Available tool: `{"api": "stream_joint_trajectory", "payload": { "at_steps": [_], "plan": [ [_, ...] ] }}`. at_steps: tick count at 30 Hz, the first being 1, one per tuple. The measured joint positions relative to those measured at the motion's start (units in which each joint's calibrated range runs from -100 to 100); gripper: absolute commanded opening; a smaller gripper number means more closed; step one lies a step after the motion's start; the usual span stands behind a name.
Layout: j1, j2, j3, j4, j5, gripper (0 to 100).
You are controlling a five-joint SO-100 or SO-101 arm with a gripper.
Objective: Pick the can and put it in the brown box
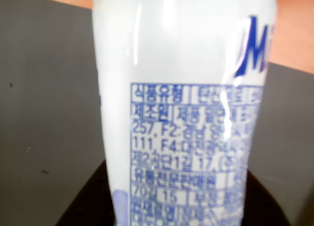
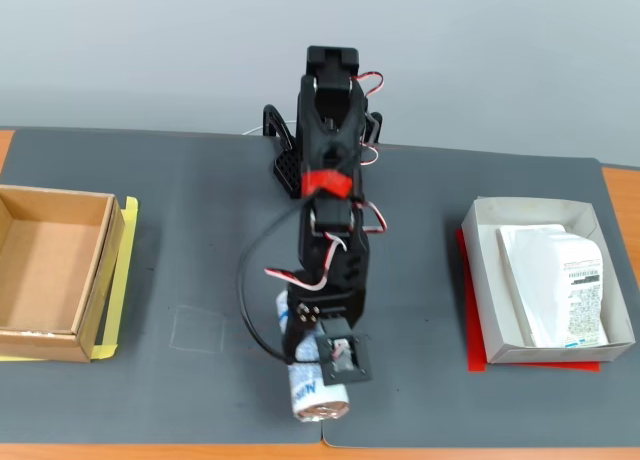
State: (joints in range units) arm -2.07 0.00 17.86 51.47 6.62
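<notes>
In the fixed view the arm (image 2: 330,180) reaches from its base at the far middle of the grey mat (image 2: 200,200) toward the near edge, and the gripper (image 2: 315,355) is down over the can (image 2: 318,392). The can lies on its side on the mat at the near middle, its length running near to far, with one brownish end facing the near edge and its far part hidden under the gripper body. The fingers sit at the can's far half, but the wrist hardware covers them; they are clamped on the can. In the wrist view the can (image 1: 186,88) fills most of the frame, very close to the lens and slightly blurred, with dark gripper parts showing at the bottom on both sides of it. Its skin is white, with a blue-bordered table of small blue printed text on the lower half and part of large blue lettering at the upper right. The brown box (image 2: 95,280) stands at the left edge of the mat in the fixed view, well apart from the can. A white box (image 2: 480,280) holding a white packet (image 2: 555,280) stands at the right.
</notes>
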Motion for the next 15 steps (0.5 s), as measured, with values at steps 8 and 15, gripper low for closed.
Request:
{"api": "stream_joint_trajectory", "payload": {
  "at_steps": [8,15],
  "plan": [
    [7.98,-7.10,-9.07,8.82,10.84,5],
    [18.77,-10.65,-14.14,10.81,20.90,5]
  ]
}}
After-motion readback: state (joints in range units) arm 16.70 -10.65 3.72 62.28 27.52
